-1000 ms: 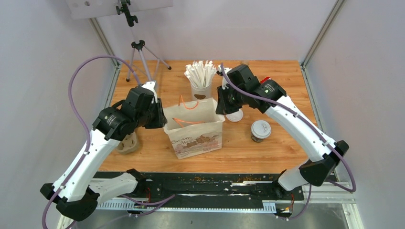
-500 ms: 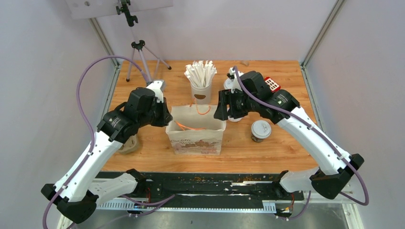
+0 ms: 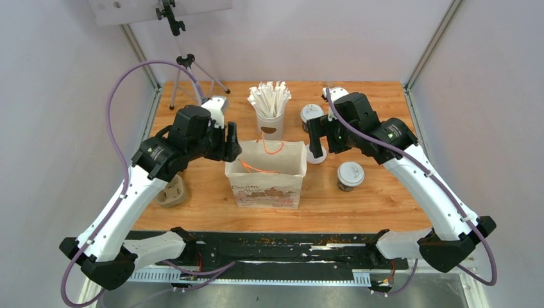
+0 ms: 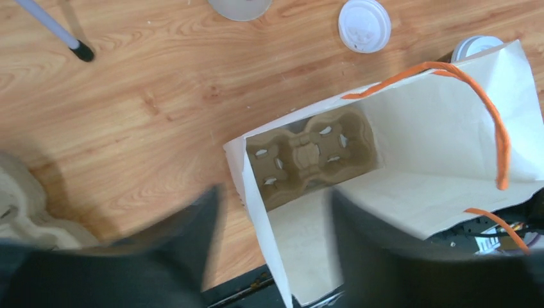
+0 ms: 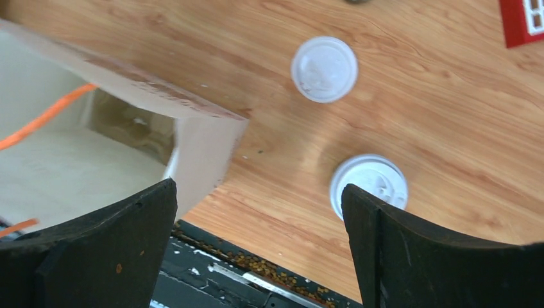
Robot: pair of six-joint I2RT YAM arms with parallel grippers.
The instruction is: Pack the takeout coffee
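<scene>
The takeout coffee stands outside the bag: a brown, white-lidded cup [image 3: 350, 174] [image 5: 369, 186] on the right, a second cup [image 3: 312, 114] [image 4: 364, 24] behind, and a third white lid [image 3: 315, 154] [image 5: 324, 68] by the bag's right wall. The white paper bag [image 3: 266, 189] [image 4: 436, 128] stands upright and open, with a pulp carrier [image 4: 308, 154] on its floor. My left gripper [image 3: 231, 137] [image 4: 274, 192] is open and straddles the bag's left rim. My right gripper [image 3: 315, 138] [image 5: 258, 186] hangs wide open just right of the bag, holding nothing.
A white cup of paper-wrapped sticks [image 3: 270, 106] stands behind the bag. Another pulp carrier [image 3: 172, 192] lies at the table's left edge, under my left arm. A tripod [image 3: 186, 70] stands at the back left. A red block [image 5: 523, 19] lies far right.
Both grippers have opened and let go of the bag's rims. The bag, tilted before, now stands square. The right gripper has drawn back to the right.
</scene>
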